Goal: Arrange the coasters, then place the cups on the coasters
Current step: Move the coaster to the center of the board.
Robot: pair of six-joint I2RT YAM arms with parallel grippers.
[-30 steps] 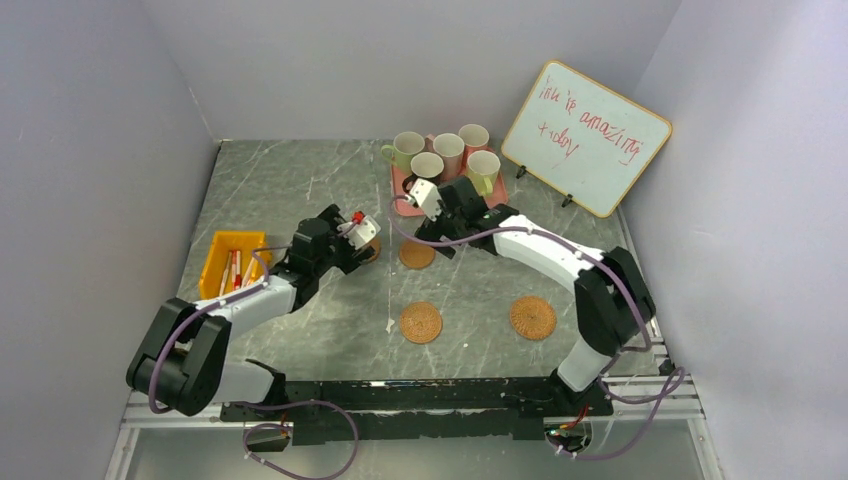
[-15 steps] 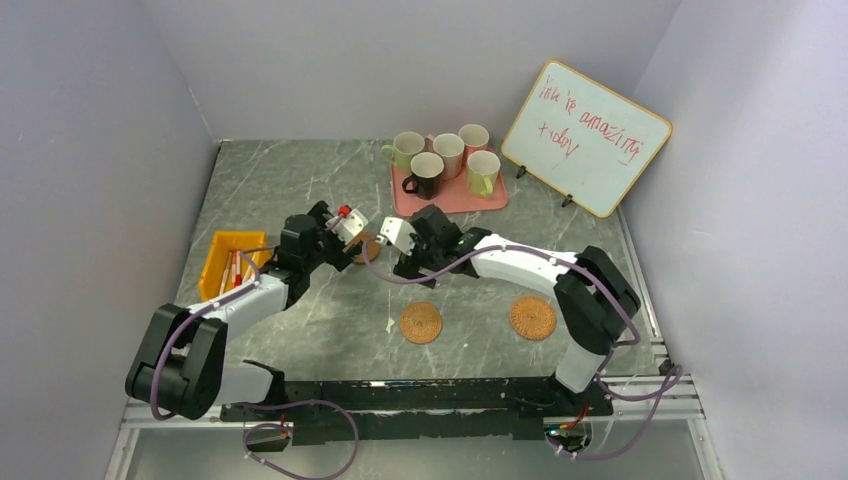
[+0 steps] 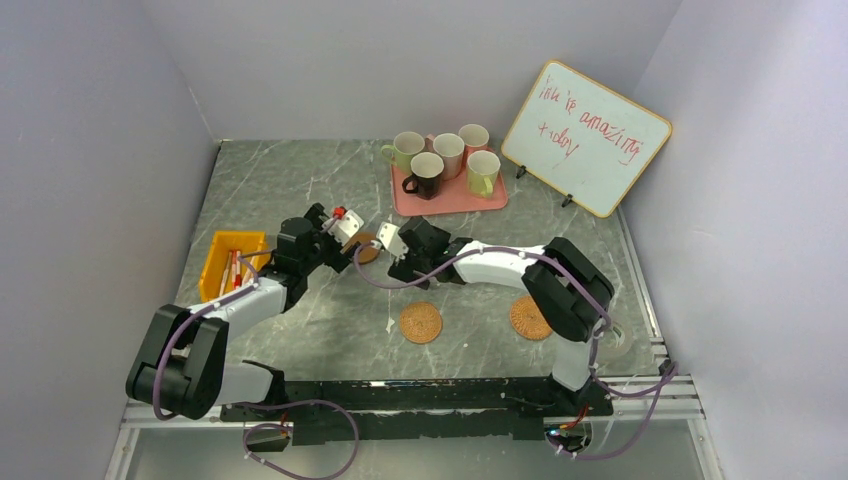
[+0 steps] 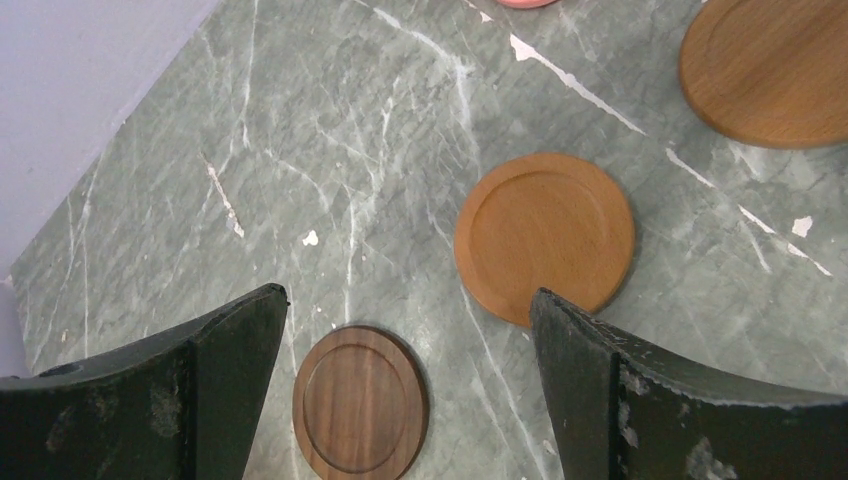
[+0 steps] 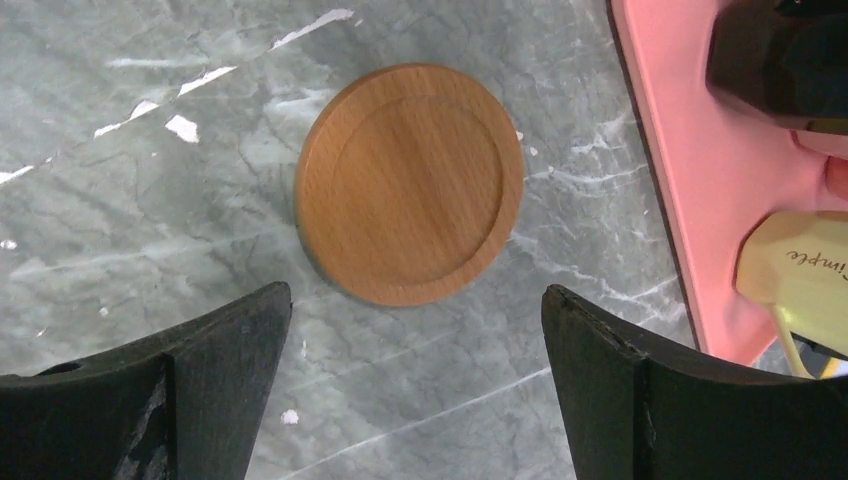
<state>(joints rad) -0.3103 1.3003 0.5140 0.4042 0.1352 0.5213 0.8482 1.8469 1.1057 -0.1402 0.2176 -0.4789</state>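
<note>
In the left wrist view a dark brown coaster lies on the marble just below the gap of my open left gripper. An orange-tan coaster lies beside its right finger, and another farther off. My right gripper is also open, hovering just short of an orange-tan coaster. From above, both grippers meet near mid-table over a partly hidden coaster. Two woven coasters lie nearer the bases. The cups, dark brown among them, stand on the pink tray.
A yellow bin holding pens sits at the left, beside my left arm. A whiteboard with red writing leans at the back right. The pink tray's edge and a pale cup lie close to the right of my right gripper.
My right arm has swung away from the tray, leftward and nearer, ending beside the left gripper. The left gripper shifted slightly left. Both stayed open.
</note>
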